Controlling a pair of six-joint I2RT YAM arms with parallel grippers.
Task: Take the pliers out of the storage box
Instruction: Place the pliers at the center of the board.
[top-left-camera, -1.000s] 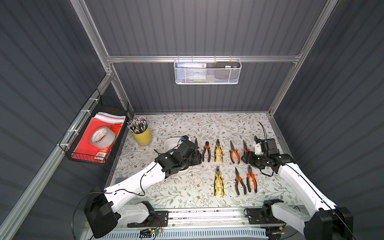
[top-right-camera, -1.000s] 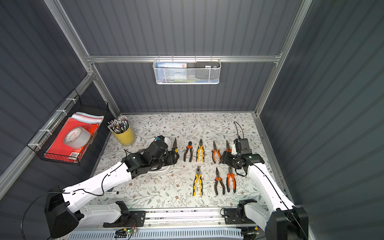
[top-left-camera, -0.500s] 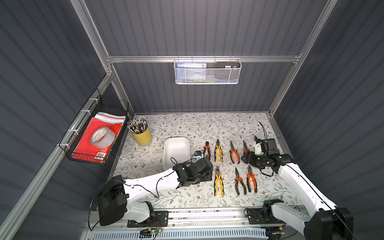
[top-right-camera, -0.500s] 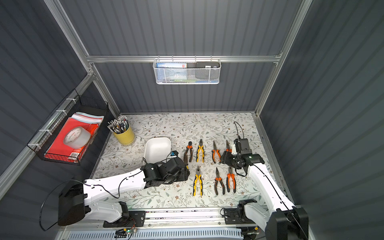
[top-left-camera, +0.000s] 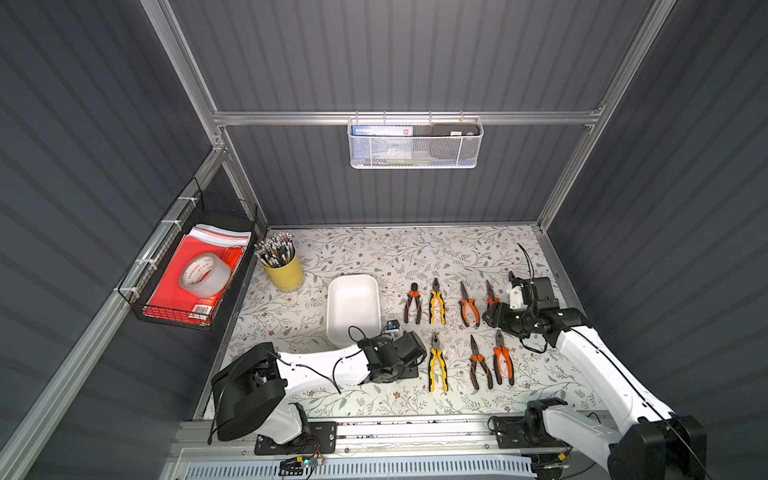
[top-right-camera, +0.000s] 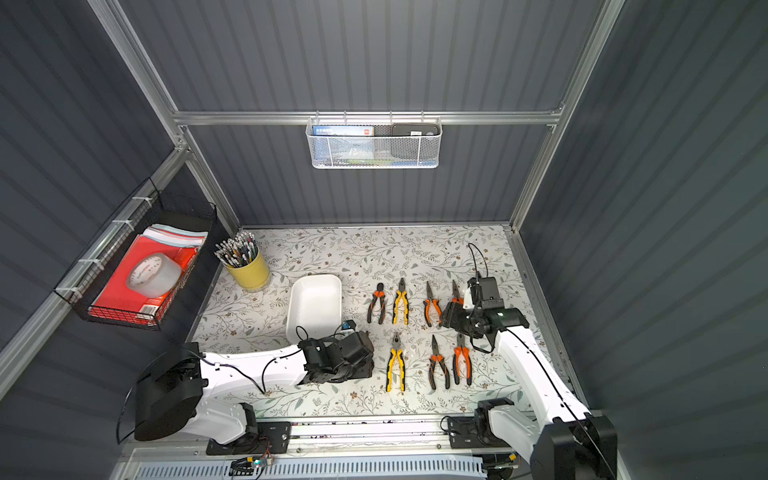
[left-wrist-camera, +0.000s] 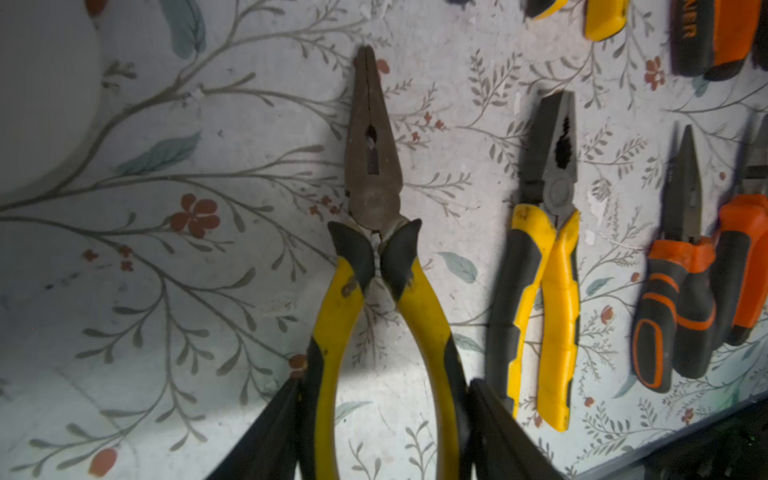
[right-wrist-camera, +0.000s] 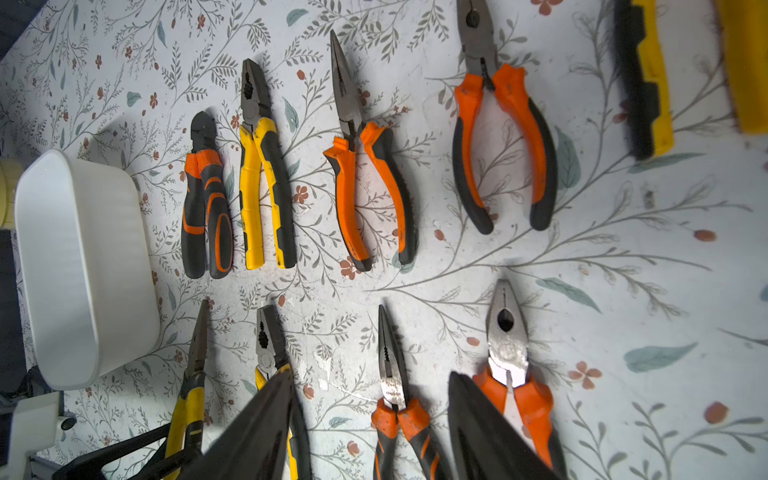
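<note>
- Your left gripper (left-wrist-camera: 384, 386) has hold of the yellow long-nosed pliers (left-wrist-camera: 374, 195), lower middle of the left wrist frame. Both black fingers (left-wrist-camera: 274, 432) sit tight against the outsides of the yellow-and-black handles, nose closed.
- Whether that pair rests on the floral table (top-left-camera: 374, 249) or hangs just above it, you cannot tell.
- Your right gripper (right-wrist-camera: 370, 374) stands partly open with nothing in it, at the right end of the upper row in both top views.
- The storage box (top-left-camera: 353, 307) sits left of centre, in the lower half of both top views, showing only its white floor.
- Right of it lie the upper-row pliers (top-left-camera: 435, 293), four of them, and the lower-row pliers (top-left-camera: 435, 347), three beside your held pair.
- A further yellow-and-black handle pair (right-wrist-camera: 660, 83) shows at the upper right of the right wrist frame.
- Writing: you get orange letters "NER" on an orange-and-black handle (left-wrist-camera: 688, 29), upper right of the left wrist frame, the rest cut off.
- The blue box (top-left-camera: 380, 131) in the white mesh basket (top-left-camera: 449, 151) bears white characters and a red square, too small to read. The tape roll (top-left-camera: 220, 278) in the black wire basket (top-left-camera: 174, 322) has red print, likewise.
</note>
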